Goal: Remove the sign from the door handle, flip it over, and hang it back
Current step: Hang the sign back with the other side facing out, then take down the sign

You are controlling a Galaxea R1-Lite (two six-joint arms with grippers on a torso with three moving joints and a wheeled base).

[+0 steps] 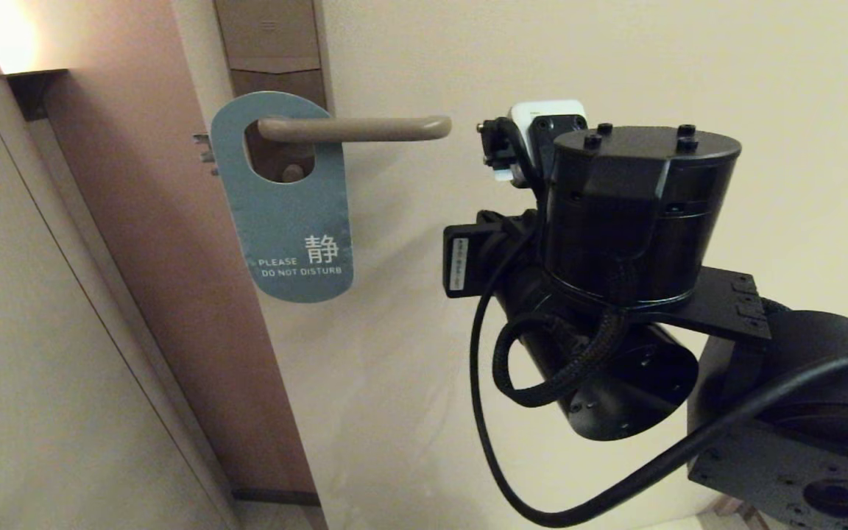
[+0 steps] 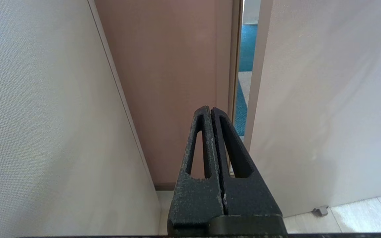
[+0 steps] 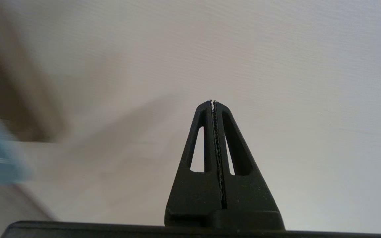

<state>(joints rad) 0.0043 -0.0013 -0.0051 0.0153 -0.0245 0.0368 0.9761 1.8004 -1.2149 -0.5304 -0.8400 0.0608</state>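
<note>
Nearest, the right gripper [image 3: 213,103] has its fingers pressed together on nothing, facing bare door. At its nine o'clock hangs the sign [image 1: 284,213], blue side out, looped on the door handle [image 1: 354,129]. It looks light, stiff and slick; pinch its lower edge. Only the left wrist view shows the left gripper [image 2: 210,109], closed too, parked low.

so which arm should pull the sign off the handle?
Right. Its claw, shut and empty, is raised beside the door handle, near the sign. The left claw is out of the head view.
</note>
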